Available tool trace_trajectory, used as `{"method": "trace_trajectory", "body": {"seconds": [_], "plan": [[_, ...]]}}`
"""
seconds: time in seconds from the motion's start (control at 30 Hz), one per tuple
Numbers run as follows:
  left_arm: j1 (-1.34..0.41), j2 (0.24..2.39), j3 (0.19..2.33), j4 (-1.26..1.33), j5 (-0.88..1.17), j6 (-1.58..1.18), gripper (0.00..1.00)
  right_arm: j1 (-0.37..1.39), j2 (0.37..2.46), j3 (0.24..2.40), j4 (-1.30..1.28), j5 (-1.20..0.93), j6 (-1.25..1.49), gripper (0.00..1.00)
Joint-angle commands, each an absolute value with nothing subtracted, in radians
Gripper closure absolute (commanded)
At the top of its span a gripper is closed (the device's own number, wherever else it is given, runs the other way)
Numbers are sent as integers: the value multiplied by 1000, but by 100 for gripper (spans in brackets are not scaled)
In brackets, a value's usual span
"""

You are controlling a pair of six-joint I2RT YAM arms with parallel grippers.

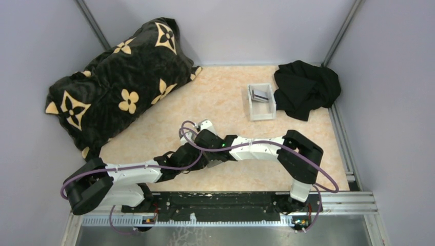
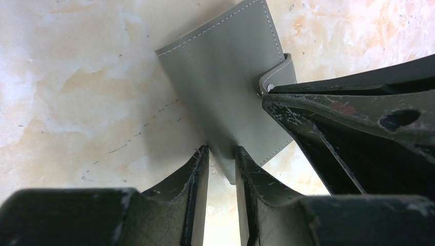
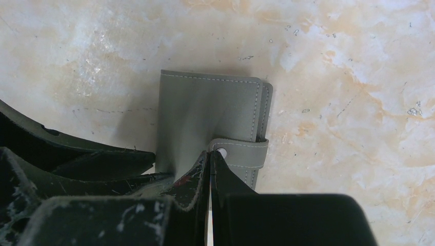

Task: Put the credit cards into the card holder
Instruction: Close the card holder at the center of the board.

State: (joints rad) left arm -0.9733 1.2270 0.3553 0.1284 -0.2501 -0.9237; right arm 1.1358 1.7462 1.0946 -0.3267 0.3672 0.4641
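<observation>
Unfastening step: the card holder [image 2: 225,87] lies shut on the counter [image 1: 225,92] with its clasp strap [image 3: 241,152] snapped down. It looks best done by pinning the body flat while the strap's free end is peeled up and away from the snap, slowly, so the holder neither lifts nor skids.
Left arm: reaches low from its base toward mid-counter, forearm almost level, wrist dipped.
Left claw [image 2: 221,154]: narrow gap, one jaw on each side of the holder's near corner, gripping it there.
Card holder, place: mid-counter, under both wrists, well apart from the tray.
Right claw [image 3: 210,154]: jaws pressed together, tips at the strap's snap end. Whether the strap is pinched between them cannot be told.
Right arm: elbow raised at the right, forearm running leftward to meet the left wrist.
Credit cards [image 1: 261,94]: in the white tray [image 1: 259,111], right of centre toward the back, none yet in the holder.
</observation>
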Motion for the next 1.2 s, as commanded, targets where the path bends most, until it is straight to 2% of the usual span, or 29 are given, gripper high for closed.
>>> {"method": "trace_trajectory", "body": {"seconds": [0.0,0.53,1.17], "plan": [[-976,1224,339,112,-244,-922,68,1137,1756,1121,-279,351,471,100],[-976,1219,336,111,-244,-922,68,1120,1763,1107,-275,369,478,100],[-976,1231,354,84,-247,-925,68,1071,1798,1028,-208,283,512,100]]}}
